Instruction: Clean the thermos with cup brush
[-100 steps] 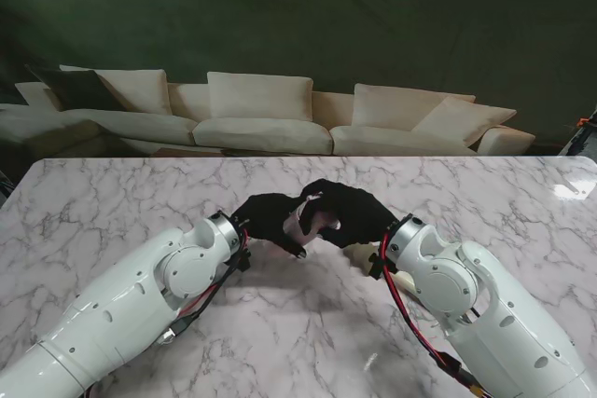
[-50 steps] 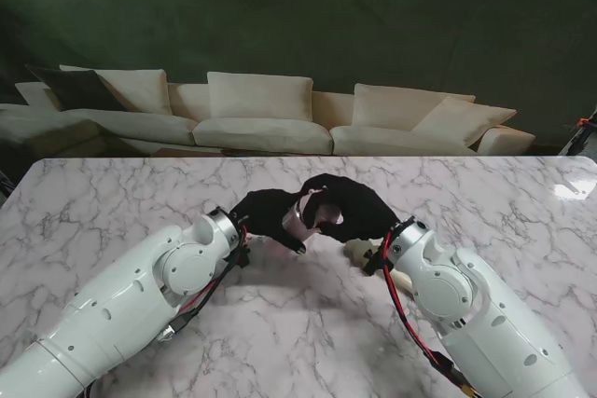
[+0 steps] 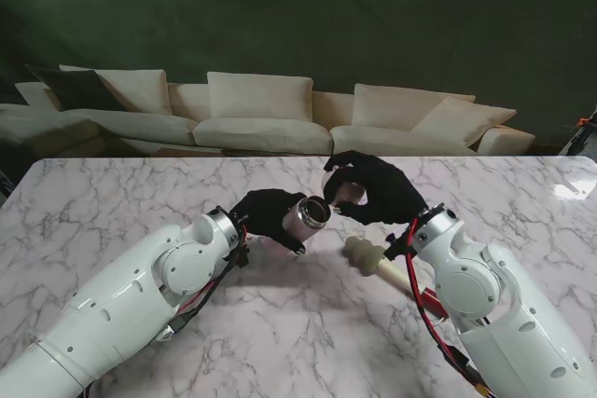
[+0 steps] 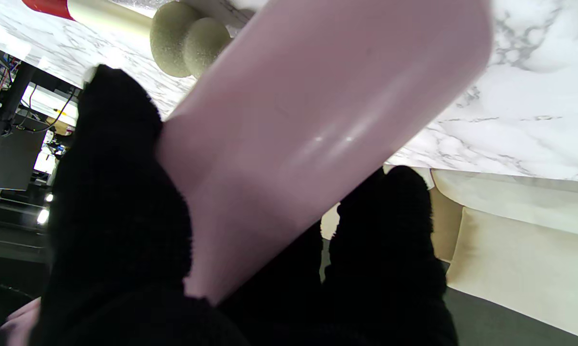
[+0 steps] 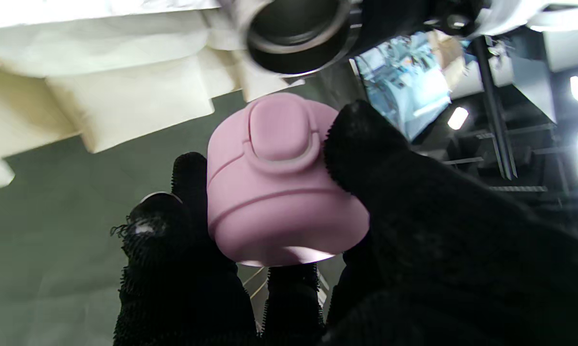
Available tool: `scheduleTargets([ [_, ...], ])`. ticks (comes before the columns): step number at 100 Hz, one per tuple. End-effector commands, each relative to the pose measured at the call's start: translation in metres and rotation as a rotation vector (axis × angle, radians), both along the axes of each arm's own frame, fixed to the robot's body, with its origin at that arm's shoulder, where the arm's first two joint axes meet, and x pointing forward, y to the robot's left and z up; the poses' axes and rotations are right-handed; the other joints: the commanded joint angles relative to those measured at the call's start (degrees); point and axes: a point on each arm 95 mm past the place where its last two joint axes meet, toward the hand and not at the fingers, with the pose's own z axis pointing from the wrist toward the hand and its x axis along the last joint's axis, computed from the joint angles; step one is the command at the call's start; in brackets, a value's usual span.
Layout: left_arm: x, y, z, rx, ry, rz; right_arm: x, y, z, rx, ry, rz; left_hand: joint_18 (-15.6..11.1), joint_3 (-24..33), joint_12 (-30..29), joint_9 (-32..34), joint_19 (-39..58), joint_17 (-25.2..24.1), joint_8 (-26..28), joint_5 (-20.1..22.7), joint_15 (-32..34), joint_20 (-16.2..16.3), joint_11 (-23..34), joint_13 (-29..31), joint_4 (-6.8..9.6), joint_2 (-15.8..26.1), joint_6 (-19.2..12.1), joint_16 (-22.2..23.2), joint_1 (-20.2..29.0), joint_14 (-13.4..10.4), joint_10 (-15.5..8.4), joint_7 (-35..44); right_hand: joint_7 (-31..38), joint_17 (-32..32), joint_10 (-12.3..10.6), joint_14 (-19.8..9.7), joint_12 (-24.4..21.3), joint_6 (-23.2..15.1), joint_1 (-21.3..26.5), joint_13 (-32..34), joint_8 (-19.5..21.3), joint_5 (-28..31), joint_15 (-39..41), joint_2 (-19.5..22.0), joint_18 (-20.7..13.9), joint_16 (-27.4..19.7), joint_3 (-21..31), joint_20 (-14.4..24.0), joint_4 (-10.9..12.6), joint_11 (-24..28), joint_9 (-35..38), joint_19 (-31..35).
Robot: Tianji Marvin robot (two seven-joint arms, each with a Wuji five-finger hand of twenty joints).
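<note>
My left hand (image 3: 264, 214) in its black glove is shut on the pink thermos (image 3: 304, 217), held tilted above the table with its open steel mouth (image 5: 296, 36) toward the right. In the left wrist view the pink thermos body (image 4: 313, 129) fills the frame between the fingers (image 4: 120, 202). My right hand (image 3: 378, 191) is shut on the pink thermos lid (image 5: 279, 187), lifted just to the right of the mouth and apart from it. The cup brush (image 3: 373, 260), with a cream sponge head (image 4: 188, 41) and a pale handle, lies on the table nearer to me than the right hand.
The white marble table (image 3: 121, 202) stretches to both sides. A cream sofa (image 3: 261, 118) stands beyond the far edge. The brush handle's red end (image 3: 429, 300) lies on the table below my right forearm (image 3: 485, 295).
My right hand has pulled the lid off the thermos and moved up and to the right, uncovering the steel mouth and the brush on the table. The left hand has held still.
</note>
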Motion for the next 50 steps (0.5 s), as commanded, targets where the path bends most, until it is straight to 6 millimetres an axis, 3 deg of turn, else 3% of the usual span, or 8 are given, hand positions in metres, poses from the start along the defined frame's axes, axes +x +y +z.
scheduleTargets([
  [1, 0.0, 0.002, 0.005, 0.013, -0.007, -0.011, 0.005, -0.014, 0.002, -0.035, -0.009, -0.053, -3.8, 19.0, 2.7, 2.7, 2.6, 1.2, 1.8, 5.9, 6.2, 1.1, 6.0, 2.7, 0.65, 22.6, -10.0, 1.8, 20.8, -0.8, -4.3, 5.6, 0.7, 2.1, 0.7, -15.7, 6.2, 4.1, 9.1, 7.0, -1.1, -0.4, 16.7, 14.6, -7.5, 4.8, 9.5, 0.2, 4.3, 12.5, 12.5, 1.9],
  [24, 0.0, 0.011, 0.009, 0.038, -0.029, -0.02, 0.028, -0.059, -0.015, -0.251, 0.005, -0.199, -3.9, 19.1, 2.7, 2.7, 2.5, 1.2, 1.8, 5.9, 6.2, 1.1, 5.9, 2.8, 0.69, 22.7, -10.1, 1.8, 20.8, -0.8, -4.3, 5.6, 0.9, 2.9, 1.1, -16.0, 6.1, 5.2, 9.0, 7.3, -1.3, -0.4, 17.0, 14.7, -8.2, 4.7, 9.3, -0.5, 4.2, 12.6, 12.1, 2.6],
  [50, 0.0, 0.018, 0.011, 0.055, -0.04, -0.023, 0.06, -0.105, -0.064, -0.531, 0.064, -0.365, -3.8, 19.0, 2.7, 2.7, 2.5, 1.2, 1.8, 5.9, 6.1, 1.1, 5.9, 2.8, 0.72, 22.6, -10.0, 1.8, 20.8, -0.8, -4.3, 5.5, 1.2, 2.5, 0.9, -16.3, 5.3, 5.3, 9.1, 6.7, -1.3, -1.0, 16.5, 15.7, -8.5, 4.3, 9.5, -1.3, 4.4, 12.3, 11.1, 2.6],
])
